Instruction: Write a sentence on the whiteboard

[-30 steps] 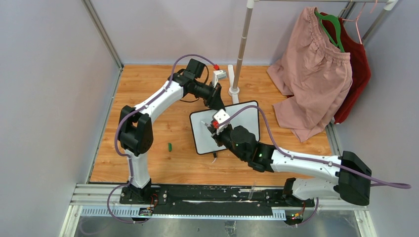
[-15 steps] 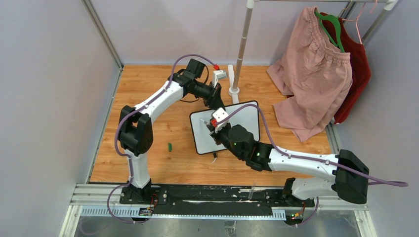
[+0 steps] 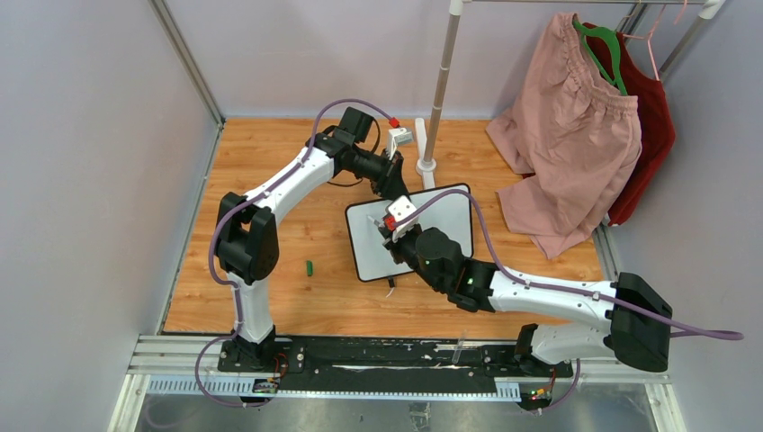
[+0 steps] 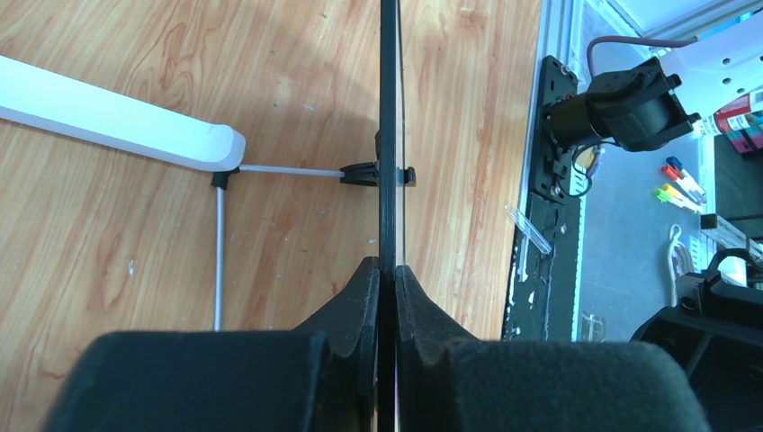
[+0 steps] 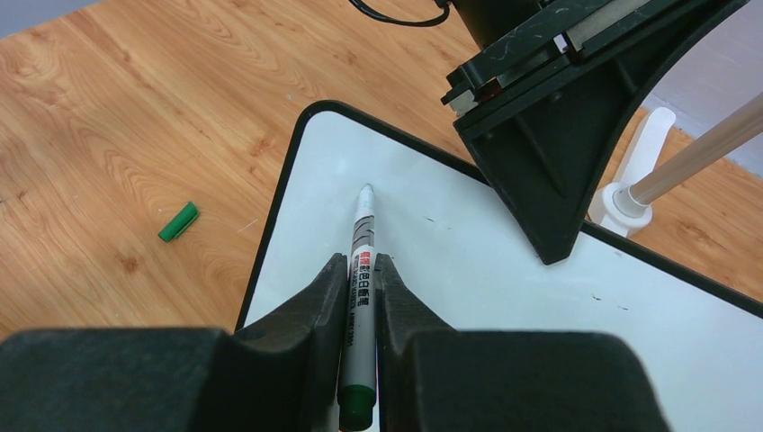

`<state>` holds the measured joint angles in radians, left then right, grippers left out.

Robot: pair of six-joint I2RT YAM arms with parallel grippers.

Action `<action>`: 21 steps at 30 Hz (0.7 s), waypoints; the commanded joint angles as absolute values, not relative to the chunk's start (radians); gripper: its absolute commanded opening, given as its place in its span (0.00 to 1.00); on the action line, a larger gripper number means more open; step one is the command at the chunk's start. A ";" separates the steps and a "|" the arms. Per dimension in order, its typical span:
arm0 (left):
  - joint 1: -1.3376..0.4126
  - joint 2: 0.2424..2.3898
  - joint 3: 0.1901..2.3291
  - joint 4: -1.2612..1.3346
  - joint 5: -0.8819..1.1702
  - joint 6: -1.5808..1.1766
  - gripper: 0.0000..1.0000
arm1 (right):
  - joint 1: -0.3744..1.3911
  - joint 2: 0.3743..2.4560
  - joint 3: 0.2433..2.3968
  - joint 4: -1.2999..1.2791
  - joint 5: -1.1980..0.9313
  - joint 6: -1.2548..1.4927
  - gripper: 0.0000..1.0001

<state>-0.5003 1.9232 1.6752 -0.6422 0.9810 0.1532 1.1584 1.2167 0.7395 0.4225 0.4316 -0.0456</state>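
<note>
From above, I see the whiteboard (image 3: 453, 216) in the middle of the wooden table (image 3: 297, 306), with my two arms meeting over it. The green marker cap (image 3: 309, 267) lies well apart to its left. A pink garment (image 3: 567, 144) and a red one (image 3: 646, 135) hang at the far right.

That view does not show my grips; the wrist cameras do. My left wrist camera looks straight along the board, so it appears only as a thin black line, with one small black foot (image 4: 378, 174) sticking out on both sides. A white bar (image 4: 117, 121) lies on the wood to one side.

My right wrist camera shows the board's face: white inside a thin black frame with rounded corners, and marked only by a few tiny dark specks.

My left claw (image 3: 396, 189) is pinched tight on the board's far edge, its fingers flat against both faces. My right claw (image 5: 360, 270) is clamped on a grey marker (image 5: 363, 243) with a green rear end. The marker's tip points at the board near its top left corner. I cannot tell whether the tip touches the surface.
</note>
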 commanded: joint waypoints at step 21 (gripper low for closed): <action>-0.505 1.917 1.661 -0.652 0.960 0.170 0.00 | 1.170 1.133 0.704 0.343 0.465 -0.006 0.00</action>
<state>-0.5003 1.9232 1.6752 -0.6418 0.9806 0.1532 1.1584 1.1725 0.7185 0.3500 0.4500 -0.0212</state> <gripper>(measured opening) 0.109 0.174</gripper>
